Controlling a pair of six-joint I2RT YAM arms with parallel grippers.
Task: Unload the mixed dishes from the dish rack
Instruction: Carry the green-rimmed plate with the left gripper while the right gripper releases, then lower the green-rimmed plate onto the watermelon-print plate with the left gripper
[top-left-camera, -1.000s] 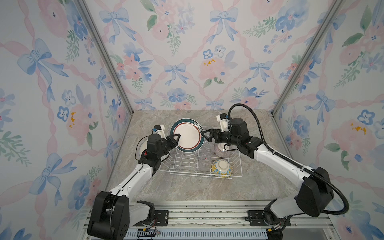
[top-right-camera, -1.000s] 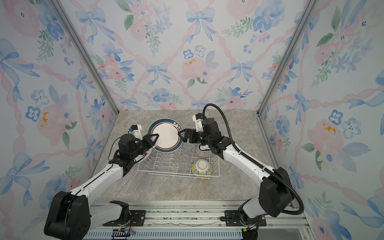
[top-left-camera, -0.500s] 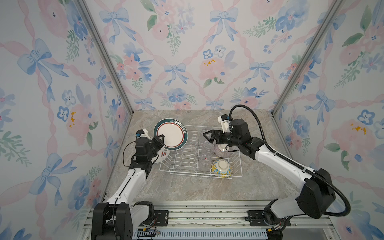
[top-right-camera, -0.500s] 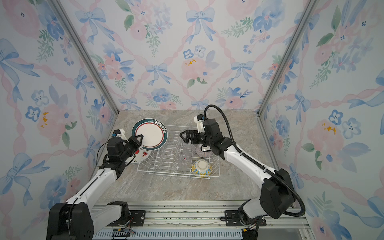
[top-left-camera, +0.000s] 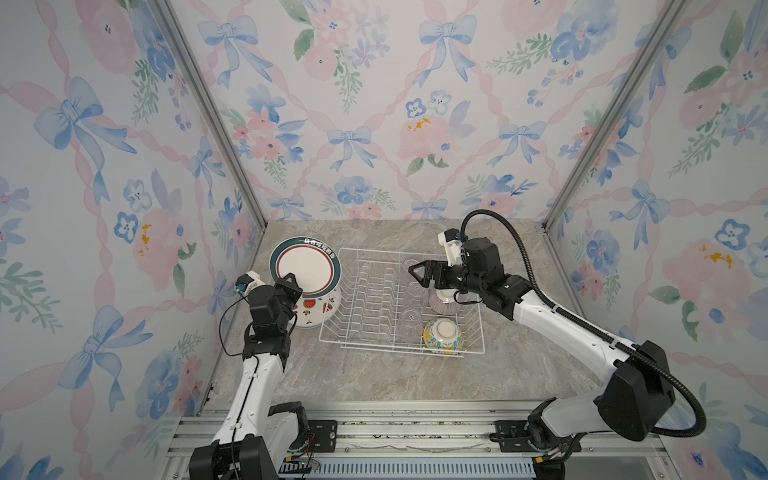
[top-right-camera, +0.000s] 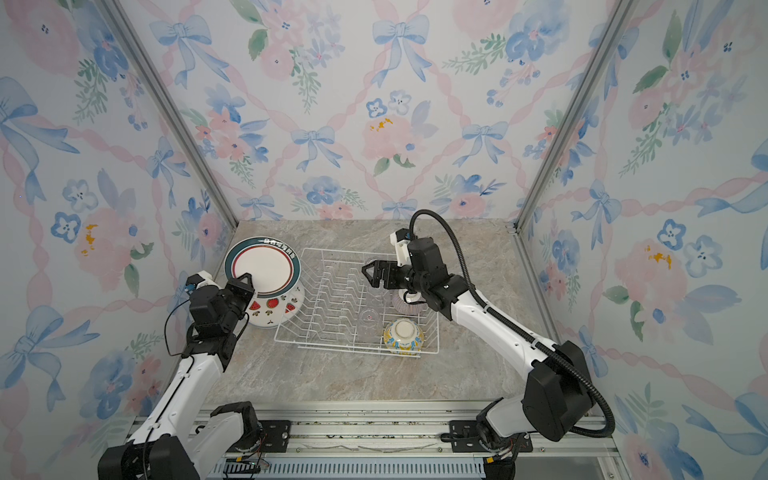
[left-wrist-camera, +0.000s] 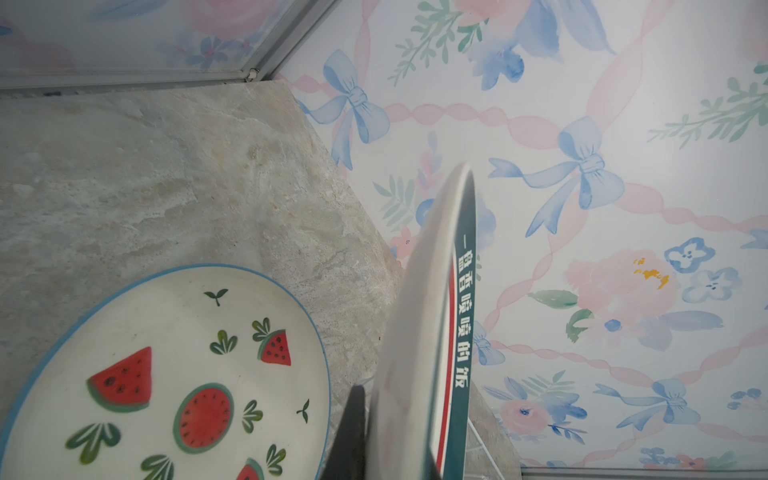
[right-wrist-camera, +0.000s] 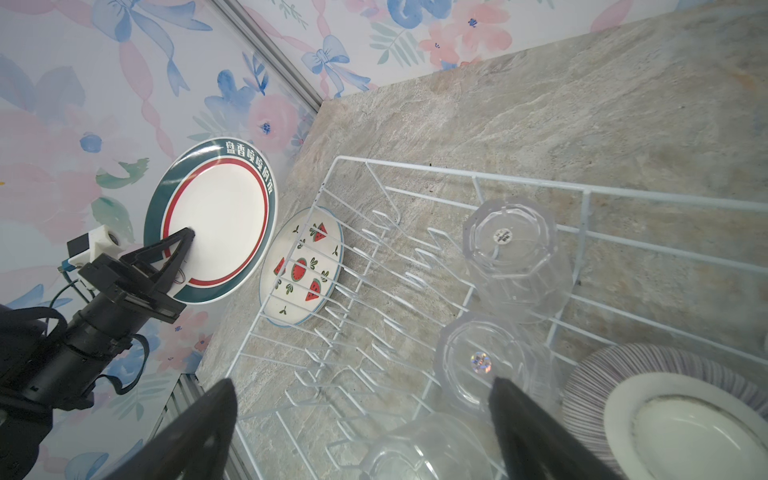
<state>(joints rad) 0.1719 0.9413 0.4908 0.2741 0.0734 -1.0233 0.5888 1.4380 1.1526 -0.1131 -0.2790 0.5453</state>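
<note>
The desk (top-left-camera: 374, 374) carries the dish rack (top-left-camera: 374, 347), which serves as the reference for all positions below.

**Plates.** Both plates are outside the rack, off its left wall. The watermelon plate (top-left-camera: 318, 309) lies flat on the desk just beside that wall; we cannot tell whether it touches the wire. The green-and-red rimmed plate (top-left-camera: 305, 268) is held tilted on edge above it, clear of the desk.

**Bowls.** The purple-striped bowl (top-left-camera: 446, 301) and the yellow-blue patterned bowl (top-left-camera: 442, 334) sit upside down in the rack's right end, the patterned one nearer the front rim.

**Glasses.** Three clear glasses (right-wrist-camera: 515, 257) stand inverted in a row inside the rack, just left of the bowls.

**End effectors.** The left end effector (top-left-camera: 289, 279) is clamped on the lower rim of the green-and-red rimmed plate. The right end effector (top-left-camera: 413, 276) is spread wide and empty, and hovers over the glass row.

**Step in hand.** We judge this to be the set-down of the second plate, with five items left to unload.

**Next move.**
1. Rotate the held plate toward flat.
2. Lower it onto the watermelon plate or onto bare desk beside it.
3. Release only once it is supported.

The right end effector can then descend around one glass. The neighbouring glasses are close, so it should be centred with care.
</note>
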